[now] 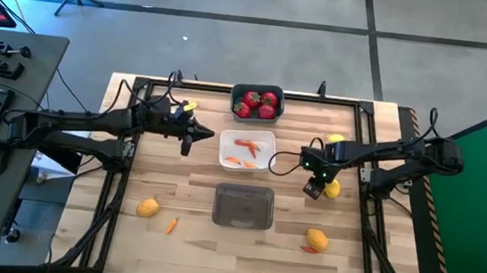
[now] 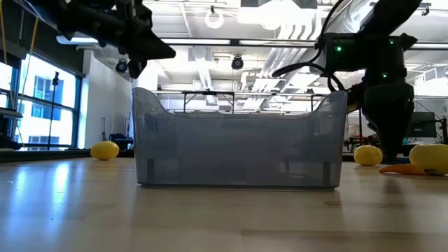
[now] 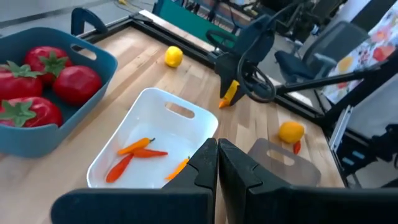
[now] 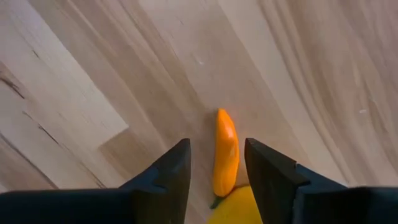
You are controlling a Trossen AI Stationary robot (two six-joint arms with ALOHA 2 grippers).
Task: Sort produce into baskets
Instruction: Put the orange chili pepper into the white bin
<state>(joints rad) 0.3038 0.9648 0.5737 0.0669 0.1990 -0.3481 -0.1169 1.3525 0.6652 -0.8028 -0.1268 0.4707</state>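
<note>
With the right gripper (image 4: 214, 168) closing above a chili pepper (image 4: 225, 152) at the table's 3 o'clock and the left gripper (image 3: 217, 163) closed empty, a mis-grasp is risked because a lemon (image 4: 239, 206) touches the chili pepper.

3 baskets (image 1: 243, 206), 4 strawberries (image 1: 257, 103), 4 lemons (image 1: 316, 239), 4 chili peppers in white basket, 3 loose.
</note>
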